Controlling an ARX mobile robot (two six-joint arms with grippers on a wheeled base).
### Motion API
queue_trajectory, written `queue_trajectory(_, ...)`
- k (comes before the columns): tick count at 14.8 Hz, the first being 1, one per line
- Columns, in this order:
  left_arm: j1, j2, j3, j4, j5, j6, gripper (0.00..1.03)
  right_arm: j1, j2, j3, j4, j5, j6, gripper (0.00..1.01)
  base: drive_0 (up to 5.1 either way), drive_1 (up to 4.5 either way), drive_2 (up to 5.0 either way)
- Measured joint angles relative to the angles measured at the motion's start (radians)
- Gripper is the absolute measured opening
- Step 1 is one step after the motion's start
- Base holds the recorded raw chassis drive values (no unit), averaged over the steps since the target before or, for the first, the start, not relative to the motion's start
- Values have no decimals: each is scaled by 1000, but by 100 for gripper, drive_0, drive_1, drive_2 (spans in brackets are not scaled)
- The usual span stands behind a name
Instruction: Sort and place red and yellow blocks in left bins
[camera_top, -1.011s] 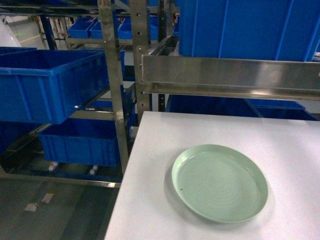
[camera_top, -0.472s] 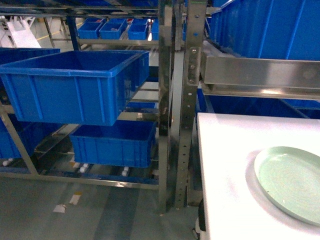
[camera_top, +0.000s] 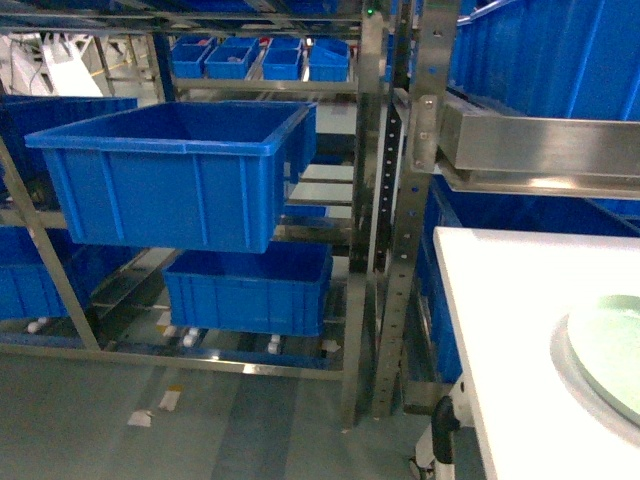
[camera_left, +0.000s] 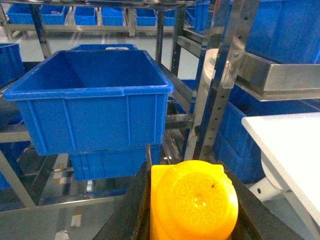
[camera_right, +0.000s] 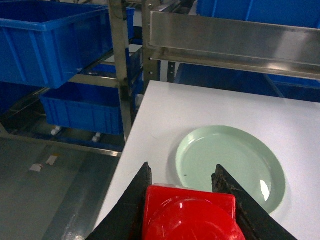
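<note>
On the left rack: blue crate; left gripper clamps yellow block, right gripper clamps red block near green plate.

You have a glossy orange-yellow block between the black fingers of the left pincer, its round stud embossed with lettering. The right pincer, also black, grips a glossy red block. The crates are deep blue with ribbed sides, on a silver metal rack. The table is white; its plate is pale green. The floor is grey.
</note>
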Motion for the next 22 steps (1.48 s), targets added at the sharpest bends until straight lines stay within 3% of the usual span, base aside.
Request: queue_trajectory(22, 0, 1, 0, 0, 0, 0, 26, 0, -1, 0, 2, 0, 0, 29, -499, 241, 241)
